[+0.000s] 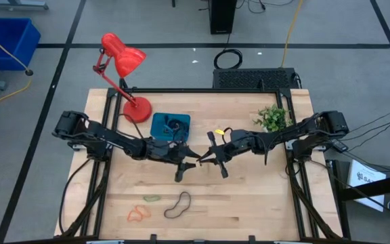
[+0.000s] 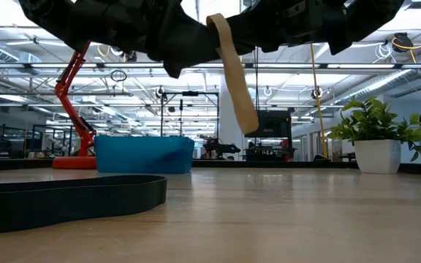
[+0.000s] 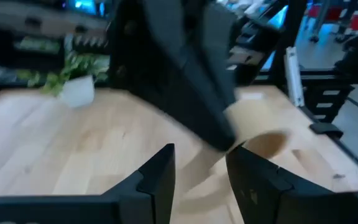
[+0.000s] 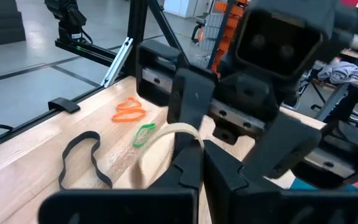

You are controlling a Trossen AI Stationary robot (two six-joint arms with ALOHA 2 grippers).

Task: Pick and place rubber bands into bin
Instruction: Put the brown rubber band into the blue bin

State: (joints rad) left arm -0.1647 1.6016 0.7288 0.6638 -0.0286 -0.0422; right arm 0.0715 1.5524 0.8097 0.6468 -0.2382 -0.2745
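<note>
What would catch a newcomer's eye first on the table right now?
The two dark hands meet mid-table: the right hand is shut on a wide tan rubber band hanging above the wood, with the left hand beside it. Behind them sits the small teal plastic bin; black, orange and green elastic loops lie near the front edge.

Surface (image 1: 249,190): pale wood, smooth, satin sheen. Bin (image 2: 143,155): teal plastic, matt. Tan rubber band (image 2: 234,73): flat, dull. Lamp (image 1: 122,57): glossy red. Pincer fingers (image 3: 157,180): matt black plastic.
</note>
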